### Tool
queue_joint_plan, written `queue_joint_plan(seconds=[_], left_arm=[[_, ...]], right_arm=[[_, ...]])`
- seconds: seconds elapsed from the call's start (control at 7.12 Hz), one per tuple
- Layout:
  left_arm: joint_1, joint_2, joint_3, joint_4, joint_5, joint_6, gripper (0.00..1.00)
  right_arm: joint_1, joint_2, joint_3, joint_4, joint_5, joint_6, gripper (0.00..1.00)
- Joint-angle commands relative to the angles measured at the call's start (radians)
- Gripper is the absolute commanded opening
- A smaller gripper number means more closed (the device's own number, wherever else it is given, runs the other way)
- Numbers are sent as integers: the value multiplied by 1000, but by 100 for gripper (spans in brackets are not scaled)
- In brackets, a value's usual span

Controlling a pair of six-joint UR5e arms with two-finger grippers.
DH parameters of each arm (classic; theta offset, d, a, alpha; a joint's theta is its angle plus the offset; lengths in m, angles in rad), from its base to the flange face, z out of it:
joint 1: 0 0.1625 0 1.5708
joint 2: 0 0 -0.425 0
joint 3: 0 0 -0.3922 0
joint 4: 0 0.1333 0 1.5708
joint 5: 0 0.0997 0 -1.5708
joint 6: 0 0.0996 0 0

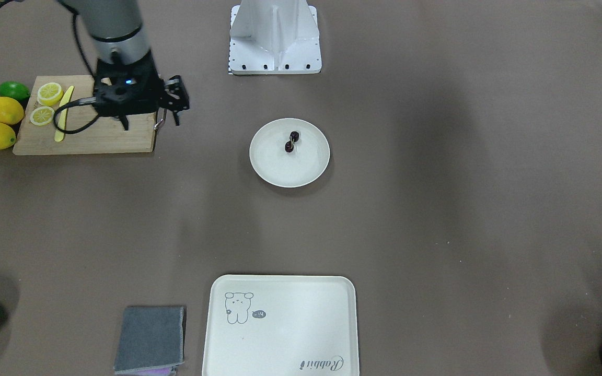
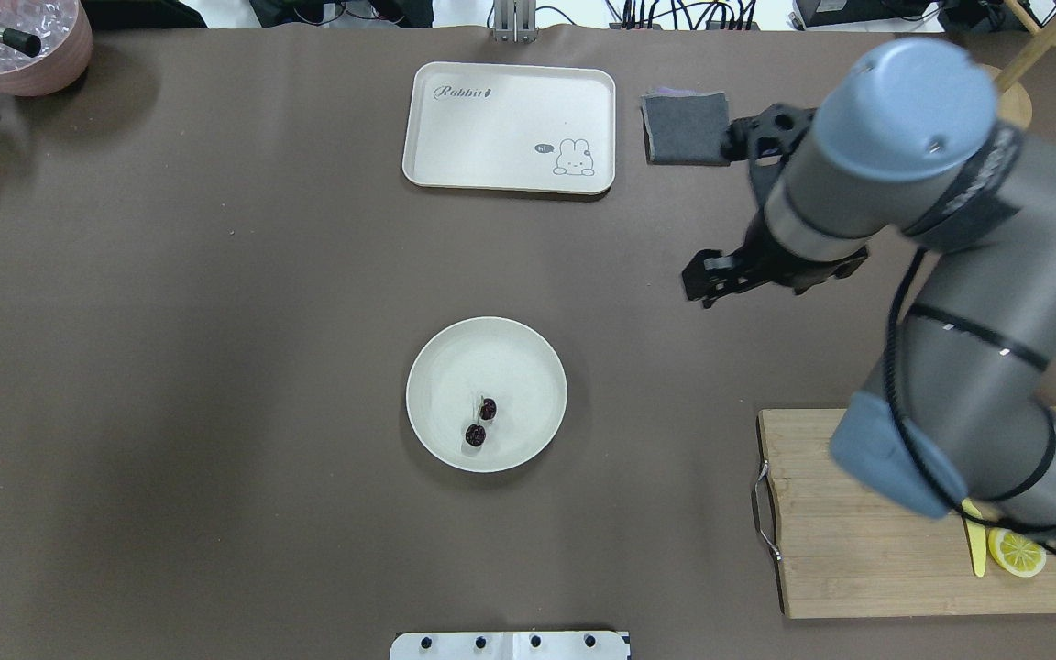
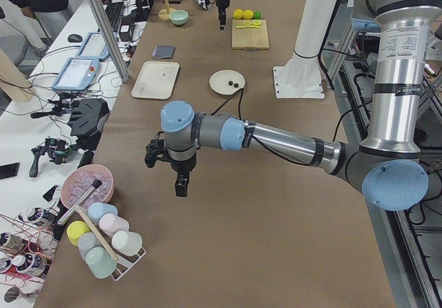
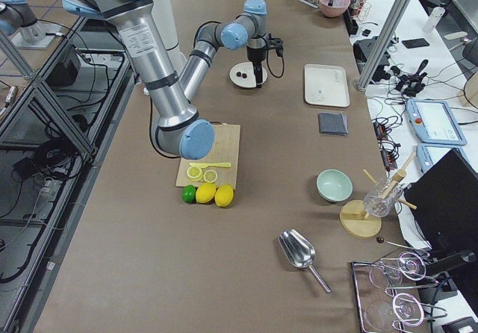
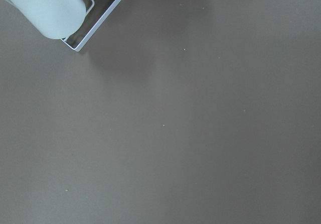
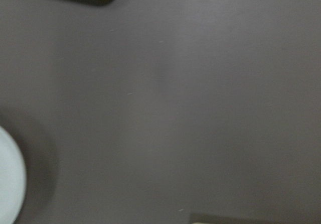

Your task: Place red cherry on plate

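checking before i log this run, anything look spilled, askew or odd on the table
Nothing stands out. The cherries lie inside the plate, which sits flat. The lemon slices and knife rest on the board, and the tray and cloth lie flat. No spills or damage show.

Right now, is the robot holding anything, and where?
The right gripper holds nothing: the red cherries lie on the plate, apart from it. The left gripper seems empty too.

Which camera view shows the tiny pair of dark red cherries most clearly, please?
The exterior front-facing view: the dark red cherry pair lies unobstructed on the round cream-white plate, stems visible. Overhead exterior shows it nearly as well; both side views give only dark specks; the wrist views miss it.
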Motion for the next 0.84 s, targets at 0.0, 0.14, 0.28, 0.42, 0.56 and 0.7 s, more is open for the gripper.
queue_joint_plan(seconds=[0.0,0.14,0.28,0.42,0.56,0.7], left_arm=[[-3,-23,18,0,-65,6,98],[-1,-27,16,2,-61,6,98],[-1,-29,10,6,-62,7,98],[4,-29,32,5,-61,15,98],[-1,-26,118,2,-61,139,98],[-18,-23,183,0,-61,214,98]], right_arm=[[303,-139,-148,42,185,-296,100],[374,-168,-200,79,223,-337,100],[421,-197,-218,94,271,-389,100],[478,-240,-215,95,291,-468,100],[527,-295,-202,95,312,-565,100],[553,-338,-179,93,319,-608,100]])
